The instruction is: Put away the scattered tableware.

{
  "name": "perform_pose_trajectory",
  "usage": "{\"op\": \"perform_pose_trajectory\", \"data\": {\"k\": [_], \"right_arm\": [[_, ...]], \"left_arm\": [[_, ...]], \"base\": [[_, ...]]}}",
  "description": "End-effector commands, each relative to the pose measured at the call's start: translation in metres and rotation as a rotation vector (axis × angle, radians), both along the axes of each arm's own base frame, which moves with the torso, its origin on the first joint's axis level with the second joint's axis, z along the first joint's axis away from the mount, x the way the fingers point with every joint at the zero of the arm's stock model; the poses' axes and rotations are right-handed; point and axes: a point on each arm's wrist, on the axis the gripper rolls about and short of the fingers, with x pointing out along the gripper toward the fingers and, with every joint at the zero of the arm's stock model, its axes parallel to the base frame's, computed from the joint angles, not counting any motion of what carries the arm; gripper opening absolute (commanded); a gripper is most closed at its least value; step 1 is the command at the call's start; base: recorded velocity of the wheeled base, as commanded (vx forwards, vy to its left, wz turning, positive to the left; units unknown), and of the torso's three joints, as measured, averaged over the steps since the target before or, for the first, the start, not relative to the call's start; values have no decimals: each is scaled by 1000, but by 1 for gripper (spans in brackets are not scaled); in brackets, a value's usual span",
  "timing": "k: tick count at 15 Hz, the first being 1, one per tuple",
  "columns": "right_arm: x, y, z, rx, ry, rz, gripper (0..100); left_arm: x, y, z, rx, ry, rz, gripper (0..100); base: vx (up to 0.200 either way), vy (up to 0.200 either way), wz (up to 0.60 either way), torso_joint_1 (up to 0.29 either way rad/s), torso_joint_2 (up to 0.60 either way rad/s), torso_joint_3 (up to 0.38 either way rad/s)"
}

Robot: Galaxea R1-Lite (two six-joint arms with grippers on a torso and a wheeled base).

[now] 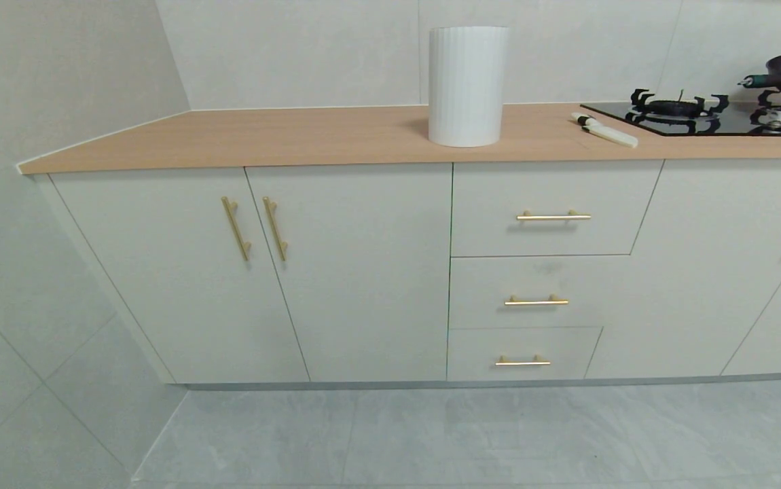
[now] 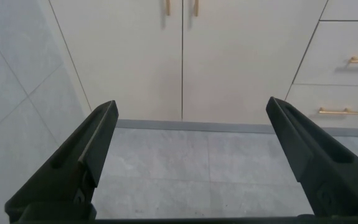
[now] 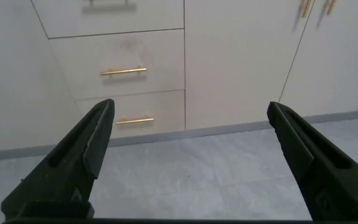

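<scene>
Head view showed the knife lying on the worktop between the white ribbed holder and the hob, seemingly awaiting collection. The left gripper and right gripper hung low before the cabinets, spread wide and empty, presumably ready to reach.

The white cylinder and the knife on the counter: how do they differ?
The cylinder stands upright; the knife lies flat. The cylinder is tall and wide, the knife slim and low. The cylinder sits mid-counter, the knife beside the hob. Both are pale and rest on the countertop.
</scene>
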Motion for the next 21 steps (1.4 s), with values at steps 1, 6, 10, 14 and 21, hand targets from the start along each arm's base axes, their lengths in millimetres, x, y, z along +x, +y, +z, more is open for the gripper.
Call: {"op": "perform_pose_trajectory", "data": {"k": [1, 6, 10, 14, 21], "right_arm": [[0, 3, -4, -2, 49, 110, 100], [0, 2, -4, -2, 41, 102, 100], [0, 2, -4, -2, 41, 102, 100], [0, 2, -4, -2, 41, 101, 100], [0, 2, -4, -2, 41, 101, 100]], "left_arm": [[0, 0, 0, -1, -1, 1, 100], [0, 0, 0, -1, -1, 1, 100], [0, 0, 0, 4, 0, -1, 100], [0, 0, 0, 1, 0, -1, 100], [0, 0, 0, -1, -1, -1, 100]], "base": [[0, 0, 0, 0, 0, 0], [0, 0, 0, 0, 0, 0], [200, 0, 0, 1, 0, 0], [200, 0, 0, 5, 2, 5], [200, 0, 0, 3, 0, 3]]}}
